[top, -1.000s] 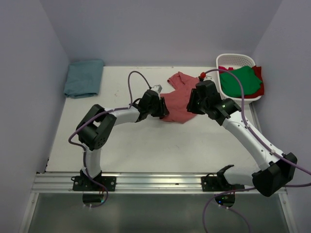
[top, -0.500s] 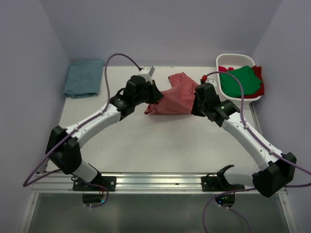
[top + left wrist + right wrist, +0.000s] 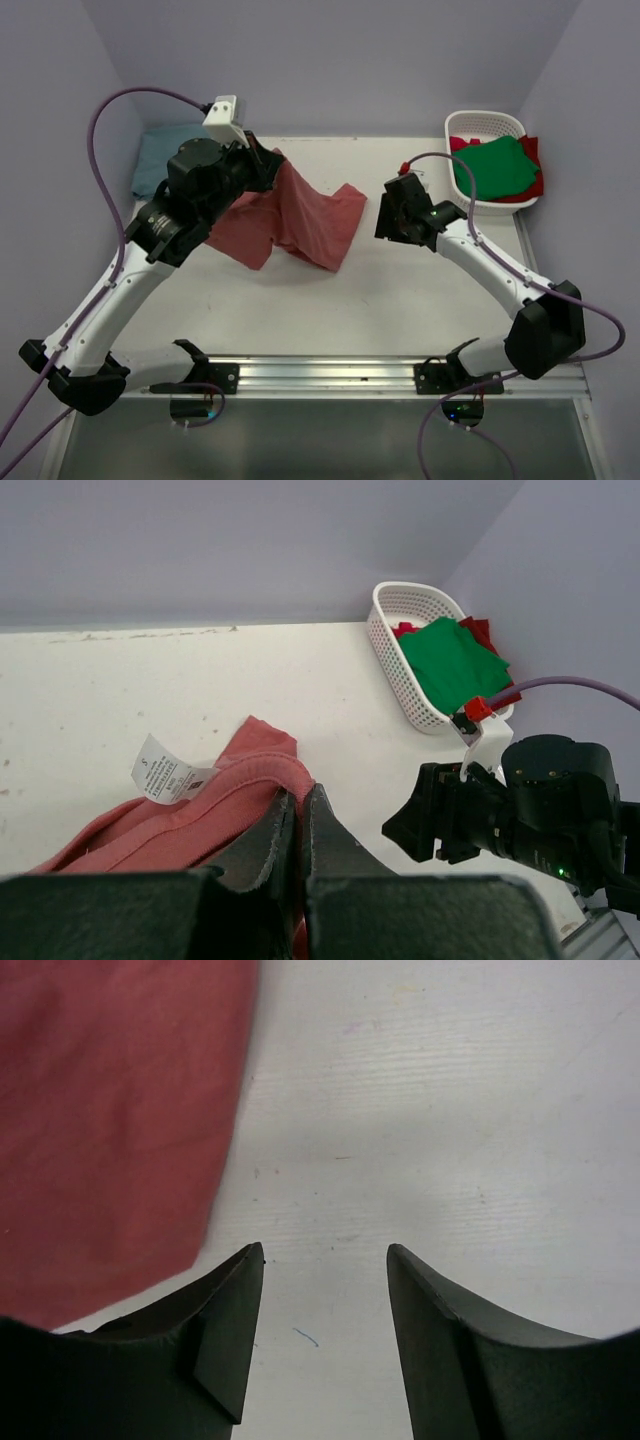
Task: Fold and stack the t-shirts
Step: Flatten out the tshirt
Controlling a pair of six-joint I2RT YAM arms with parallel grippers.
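We get soft, even light from above: the white table [image 3: 330,300] reads bright, and the brick-red t-shirt [image 3: 300,215] casts only a faint shadow. Up close, the left gripper [image 3: 298,798] and right gripper [image 3: 325,1253] look dark and slightly blurred.

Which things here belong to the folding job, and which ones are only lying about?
Belong to the job:
brick-red shirt, pinched in the left claw
teal shirt
green shirt
bright red shirt

Only lying about:
white basket, holding the last two shirts
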